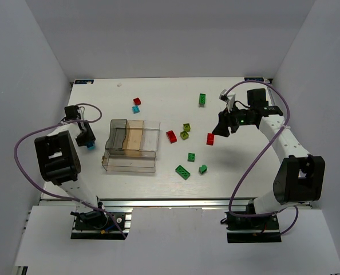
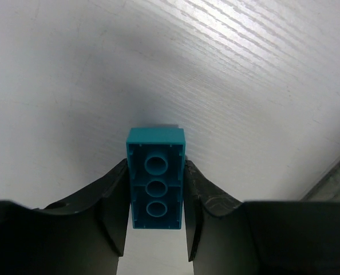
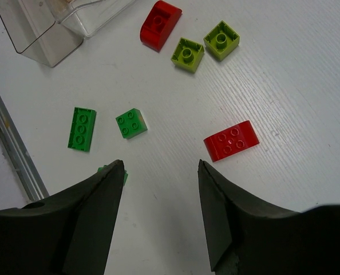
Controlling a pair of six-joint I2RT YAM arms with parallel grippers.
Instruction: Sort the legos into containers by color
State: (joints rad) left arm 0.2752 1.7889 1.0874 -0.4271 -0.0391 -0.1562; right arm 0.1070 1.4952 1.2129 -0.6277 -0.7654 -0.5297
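My left gripper [image 1: 87, 139] is shut on a cyan lego [image 1: 90, 146], left of the see-through containers [image 1: 130, 150]. In the left wrist view the cyan lego [image 2: 155, 177] sits underside up between my fingers [image 2: 115, 206], just above the white table. My right gripper [image 1: 221, 129] is open and empty, hovering by a red lego [image 1: 210, 138]. In the right wrist view that gripper [image 3: 159, 166] is open, with the red lego [image 3: 231, 140] just ahead to the right.
Loose legos lie on the table: red [image 1: 137, 101] and cyan [image 1: 135, 109] behind the bins, red [image 1: 171, 136], two lime [image 1: 185, 131], and green [image 1: 202, 99], [image 1: 191, 157], [image 1: 183, 172], [image 1: 202, 169]. A bin corner [image 3: 44, 34] and the table's edge rail [image 3: 15, 154] show in the right wrist view.
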